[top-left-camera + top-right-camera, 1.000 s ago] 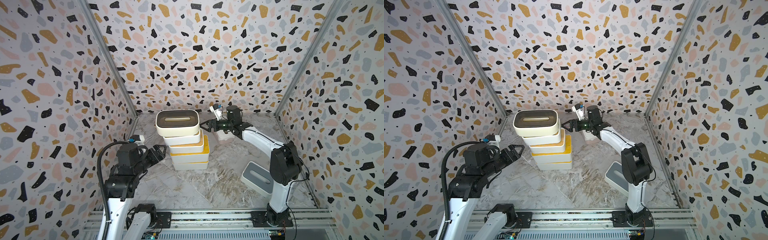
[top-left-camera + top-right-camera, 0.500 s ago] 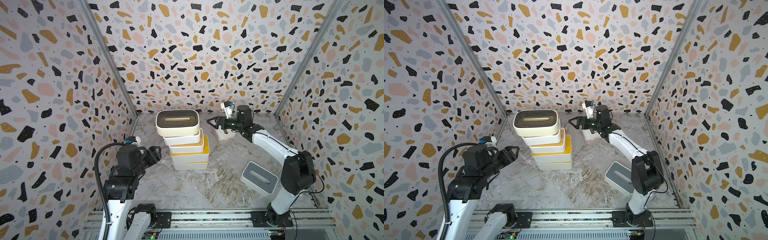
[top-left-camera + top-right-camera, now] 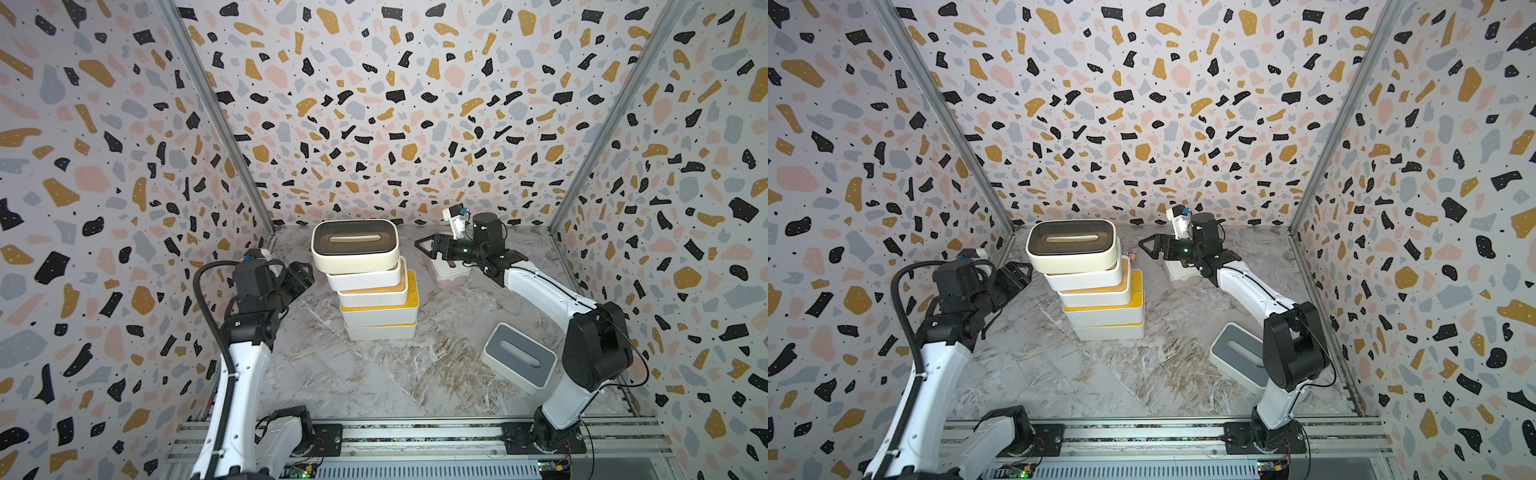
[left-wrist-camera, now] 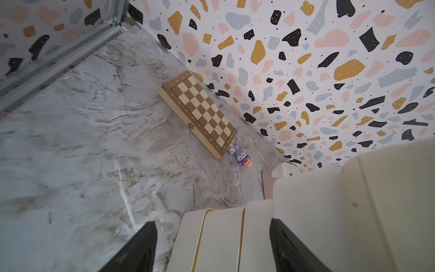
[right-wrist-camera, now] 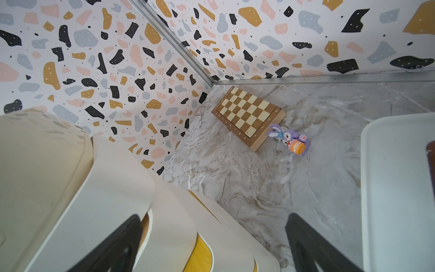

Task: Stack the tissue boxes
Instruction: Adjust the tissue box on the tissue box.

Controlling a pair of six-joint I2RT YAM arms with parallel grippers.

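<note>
In both top views the chessboard (image 4: 200,113) is hidden behind the stack (image 3: 374,291). Only the wrist views show it, flat along the back wall (image 3: 395,124) at 11 o'clock, with a purple toy rabbit (image 5: 289,139) just beside one end. The white box (image 3: 451,274) at 1 o'clock is partly covered by the right claw (image 3: 423,249), so its lid cannot be made out. The four lower lids in the stack show only as thin edges: two pale wood, then two yellow. In a top view the right arm's elbow cuts off a corner of the grey-lidded box (image 3: 1237,353).

There are seven boxes in all. Five are stacked at the middle of the desk (image 3: 374,386), each shifted a little from the one below, with the brown-lidded box (image 3: 355,245) on top. Two lie loose — the white one and the grey one at 4 o'clock, well apart from the stack. There is one chessboard, one rabbit and two arms.

The left arm (image 3: 245,365) rises from the rail (image 3: 415,434) at 7 o'clock, elbow bent. The left claw (image 3: 306,275) is just beside the stack's 9 o'clock side, level with the second box. Its fingers stand partly apart and pinch nothing; whether they touch the box I cannot tell. The right arm (image 3: 548,291) rises at 5 o'clock, elbow above the grey box, forearm reaching toward 11 o'clock. Its claw lies level over the white box, pointing at the stack — spread wide and empty.
</note>
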